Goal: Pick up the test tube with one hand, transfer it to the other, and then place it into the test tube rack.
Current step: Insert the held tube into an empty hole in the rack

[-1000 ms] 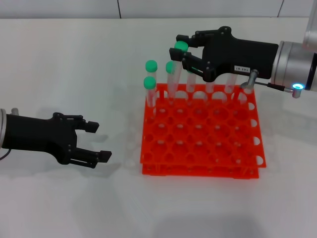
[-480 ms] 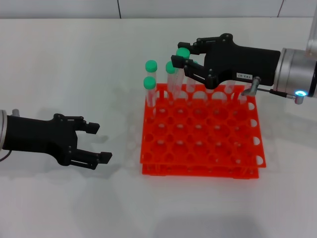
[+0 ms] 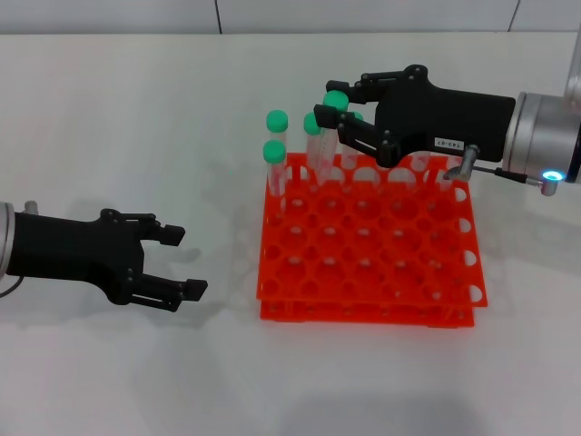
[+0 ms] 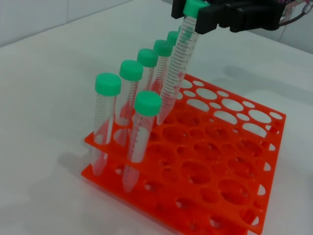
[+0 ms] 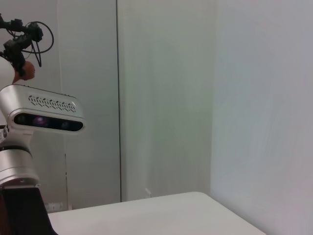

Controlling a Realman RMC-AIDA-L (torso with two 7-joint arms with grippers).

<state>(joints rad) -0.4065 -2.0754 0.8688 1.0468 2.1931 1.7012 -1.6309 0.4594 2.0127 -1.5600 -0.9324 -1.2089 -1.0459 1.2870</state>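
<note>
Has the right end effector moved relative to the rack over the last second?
Yes. The right end effector, shut on the test tube, has come down slightly toward the test tube rack and shifted slightly right.

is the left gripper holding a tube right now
No, the left gripper is open and empty above the table, apart from the test tube rack, while the right gripper grips the test tube.

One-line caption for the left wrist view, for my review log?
Right gripper lowers a green-capped test tube toward the orange rack.
</note>
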